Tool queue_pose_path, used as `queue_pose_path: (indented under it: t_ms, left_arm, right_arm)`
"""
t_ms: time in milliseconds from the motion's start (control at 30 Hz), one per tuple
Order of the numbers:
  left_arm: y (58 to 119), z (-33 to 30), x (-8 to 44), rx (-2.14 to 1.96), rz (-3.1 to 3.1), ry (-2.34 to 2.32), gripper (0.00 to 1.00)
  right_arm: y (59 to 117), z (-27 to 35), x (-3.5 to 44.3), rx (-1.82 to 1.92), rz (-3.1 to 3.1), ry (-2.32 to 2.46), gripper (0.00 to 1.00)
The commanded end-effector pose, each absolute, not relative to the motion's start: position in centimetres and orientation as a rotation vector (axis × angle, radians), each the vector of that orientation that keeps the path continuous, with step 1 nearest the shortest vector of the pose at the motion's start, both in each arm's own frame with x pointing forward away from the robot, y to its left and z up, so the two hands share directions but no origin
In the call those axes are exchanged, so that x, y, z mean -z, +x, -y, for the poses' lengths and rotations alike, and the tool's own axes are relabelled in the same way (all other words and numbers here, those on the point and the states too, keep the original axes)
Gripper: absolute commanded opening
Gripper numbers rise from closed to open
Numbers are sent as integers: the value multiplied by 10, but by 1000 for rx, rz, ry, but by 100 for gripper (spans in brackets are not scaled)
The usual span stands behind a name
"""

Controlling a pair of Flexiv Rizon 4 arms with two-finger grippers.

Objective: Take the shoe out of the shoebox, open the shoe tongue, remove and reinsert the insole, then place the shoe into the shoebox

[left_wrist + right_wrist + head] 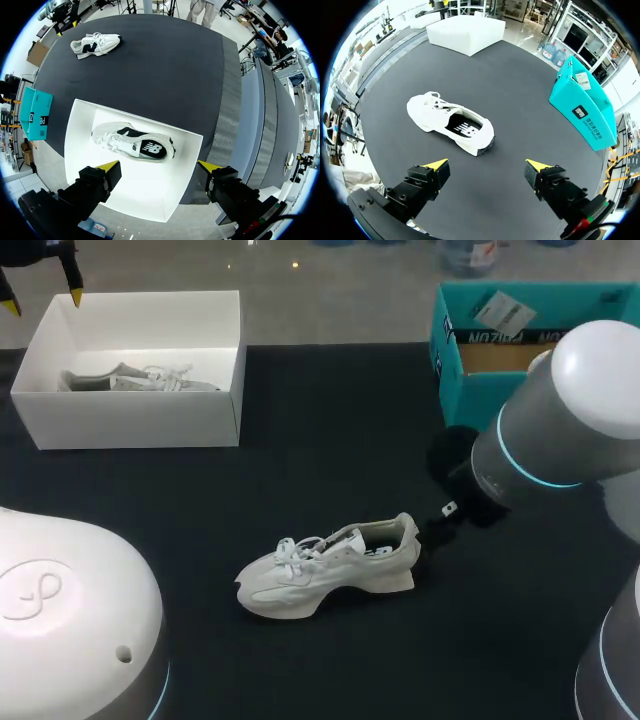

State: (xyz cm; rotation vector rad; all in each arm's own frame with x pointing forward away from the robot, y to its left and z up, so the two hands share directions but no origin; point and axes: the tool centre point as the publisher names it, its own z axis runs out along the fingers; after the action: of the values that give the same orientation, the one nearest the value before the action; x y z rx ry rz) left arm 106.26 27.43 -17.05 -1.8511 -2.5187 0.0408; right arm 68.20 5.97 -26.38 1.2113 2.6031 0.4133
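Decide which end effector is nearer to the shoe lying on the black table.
Right. The right end effector is just behind the heel of the shoe, open; the left end effector is over the white shoebox, far off.

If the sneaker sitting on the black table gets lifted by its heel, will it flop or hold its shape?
The sneaker probably stays fairly stiff, given its thick sole. Its soft heel collar may squash when pinched. Loose laces will likely dangle.

White shoe [330, 565] upright on table [330, 440], second shoe [140, 380] inside white shoebox [130, 422]
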Motion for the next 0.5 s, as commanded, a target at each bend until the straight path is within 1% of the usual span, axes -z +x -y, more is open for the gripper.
queue_pose_path:
  t_ms: [33, 100, 333, 500]
  left_arm:
    - [1063, -275, 170, -39, 2516, -1850, 100]
    - [1063, -275, 170, -39, 2516, -1850, 100]
    - [1063, -275, 170, -39, 2516, -1850, 100]
    - [1063, -275, 170, -39, 2516, -1850, 100]
  right_arm:
    - [690, -34, 270, -1263, -2921, 612, 100]
    - [699, -24, 272, -1213, -2916, 537, 100]
    - [730, -5, 270, -1424, -2776, 134, 100]
    - [741, -3, 268, -1474, -2821, -108, 100]
